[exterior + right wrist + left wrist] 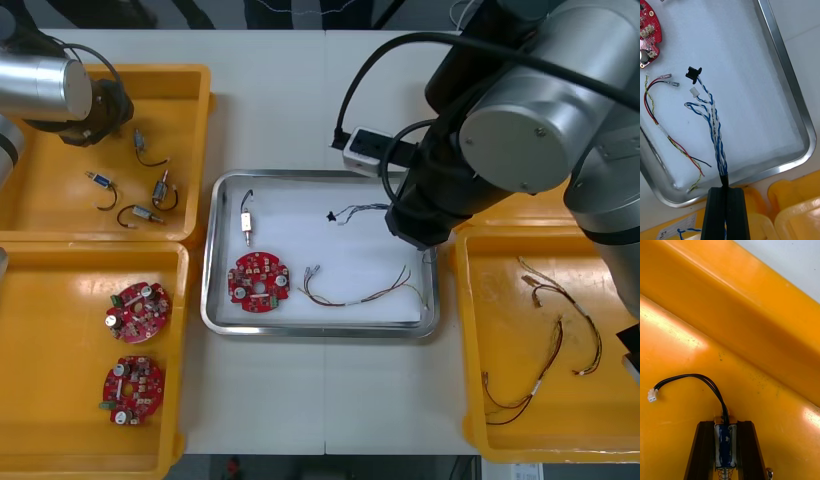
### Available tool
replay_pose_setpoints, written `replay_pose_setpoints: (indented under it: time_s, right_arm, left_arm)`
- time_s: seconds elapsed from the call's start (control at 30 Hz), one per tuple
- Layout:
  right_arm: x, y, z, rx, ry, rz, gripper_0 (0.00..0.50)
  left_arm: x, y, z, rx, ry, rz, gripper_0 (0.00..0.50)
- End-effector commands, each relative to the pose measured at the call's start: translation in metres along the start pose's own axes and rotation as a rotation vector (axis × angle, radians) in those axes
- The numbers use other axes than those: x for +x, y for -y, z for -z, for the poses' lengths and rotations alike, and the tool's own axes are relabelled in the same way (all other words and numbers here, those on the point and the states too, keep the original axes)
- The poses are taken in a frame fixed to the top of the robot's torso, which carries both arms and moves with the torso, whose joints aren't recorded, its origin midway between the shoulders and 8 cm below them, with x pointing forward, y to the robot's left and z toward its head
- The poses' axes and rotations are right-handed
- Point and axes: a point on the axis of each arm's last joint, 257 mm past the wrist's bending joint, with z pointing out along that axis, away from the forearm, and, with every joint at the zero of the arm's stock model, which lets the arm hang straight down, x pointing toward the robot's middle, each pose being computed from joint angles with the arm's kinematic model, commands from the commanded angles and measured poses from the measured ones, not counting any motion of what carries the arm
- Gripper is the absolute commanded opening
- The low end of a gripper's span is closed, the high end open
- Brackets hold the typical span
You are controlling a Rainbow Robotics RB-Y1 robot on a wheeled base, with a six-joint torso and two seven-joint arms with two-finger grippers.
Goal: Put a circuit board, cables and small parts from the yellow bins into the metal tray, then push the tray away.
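In the right wrist view my right gripper [725, 193] is shut on the middle of a twisted blue and white cable [715, 131]. The cable's free end, with a black plug [693, 72], hangs over the metal tray [790, 86]. In the front view the right arm [500, 120] hangs over the tray's right rim [432, 300]. The tray holds a red circuit board [258, 282], a small metal part [246, 222] and a red and yellow cable [360, 292]. My left gripper [725, 425] is shut on a small metal part [725, 444] with a black lead, low inside the far left yellow bin [50, 205].
More small metal parts [150, 195] lie in the far left bin. Two circuit boards [138, 308] sit in the near left bin [50, 350]. Red and yellow cables [545, 345] lie in the near right bin [480, 400]. A white box [365, 148] sits on the right arm.
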Motion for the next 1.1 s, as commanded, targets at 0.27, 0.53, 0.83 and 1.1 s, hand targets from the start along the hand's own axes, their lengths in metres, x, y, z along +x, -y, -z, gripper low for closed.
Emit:
replay_pose_setpoints:
  time_s: [0.27, 0.53, 0.83, 1.1]
  right_arm:
    - [-0.044, 0.004, -0.03, 0.086, 0.05, 0.276, 0.0]
    - [-0.035, 0.016, -0.062, 0.087, 0.017, 0.27, 0.0]
    - [-0.037, 0.014, -0.086, 0.063, 0.033, 0.24, 0.0]
    - [-0.037, 0.013, -0.102, 0.068, 0.031, 0.244, 0.0]
  left_arm:
    - [0.003, -0.008, 0.005, -0.022, -0.027, -0.095, 0.0]
    - [-0.008, -0.014, 0.028, -0.058, -0.071, -0.097, 0.0]
    - [-0.016, -0.015, 0.058, -0.096, -0.125, -0.116, 0.0]
    - [-0.007, -0.004, 0.091, -0.118, -0.182, -0.16, 0.0]
